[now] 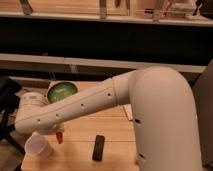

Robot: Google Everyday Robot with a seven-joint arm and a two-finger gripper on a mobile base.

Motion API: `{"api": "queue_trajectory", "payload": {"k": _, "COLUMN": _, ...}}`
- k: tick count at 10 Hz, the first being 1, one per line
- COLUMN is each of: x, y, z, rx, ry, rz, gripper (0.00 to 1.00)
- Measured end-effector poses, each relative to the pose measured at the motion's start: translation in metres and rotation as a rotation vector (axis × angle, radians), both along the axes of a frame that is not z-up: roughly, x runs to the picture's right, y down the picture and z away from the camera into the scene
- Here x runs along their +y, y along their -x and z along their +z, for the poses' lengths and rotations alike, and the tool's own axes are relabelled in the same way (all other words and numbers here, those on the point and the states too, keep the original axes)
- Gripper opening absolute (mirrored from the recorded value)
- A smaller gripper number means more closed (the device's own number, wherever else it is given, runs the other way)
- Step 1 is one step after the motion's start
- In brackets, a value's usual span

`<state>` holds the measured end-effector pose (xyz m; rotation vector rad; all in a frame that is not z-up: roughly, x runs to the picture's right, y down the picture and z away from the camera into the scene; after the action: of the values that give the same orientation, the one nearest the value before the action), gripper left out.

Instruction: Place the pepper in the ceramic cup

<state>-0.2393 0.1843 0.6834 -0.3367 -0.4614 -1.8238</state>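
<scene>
The small orange-red pepper (pixel 60 137) shows just under the end of my white arm, right of the white ceramic cup (pixel 38 146). The cup sits upright at the table's front left corner, its rim up. My gripper (pixel 52 131) is mostly hidden behind the forearm, directly above the pepper and just up and right of the cup. I cannot tell whether the pepper is held or lies on the table.
A green bowl with a pale rim (pixel 62 92) stands at the back of the wooden table (pixel 115 140). A black rectangular bar (pixel 99 148) lies right of the pepper. My arm's large white body (pixel 165 120) fills the right side. Shelves run behind.
</scene>
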Motion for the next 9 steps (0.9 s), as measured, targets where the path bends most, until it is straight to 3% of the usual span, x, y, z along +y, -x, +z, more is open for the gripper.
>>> {"api": "queue_trajectory", "payload": {"k": 2, "x": -0.038, "y": 0.025, "z": -0.034, "rx": -0.043, "ry": -0.027, "rz": -0.035, "gripper": 0.04}}
{"api": "queue_trajectory", "payload": {"k": 5, "x": -0.064, "y": 0.050, "z": -0.061, "rx": -0.109, "ry": -0.025, "rz": -0.045, "gripper": 0.04}}
{"api": "queue_trajectory", "payload": {"k": 7, "x": -0.063, "y": 0.059, "z": -0.067, "rx": -0.163, "ry": 0.012, "rz": -0.047, "gripper": 0.04}}
{"api": "queue_trajectory", "payload": {"k": 9, "x": -0.048, "y": 0.065, "z": -0.061, "rx": -0.195, "ry": 0.058, "rz": -0.046, "gripper": 0.04}}
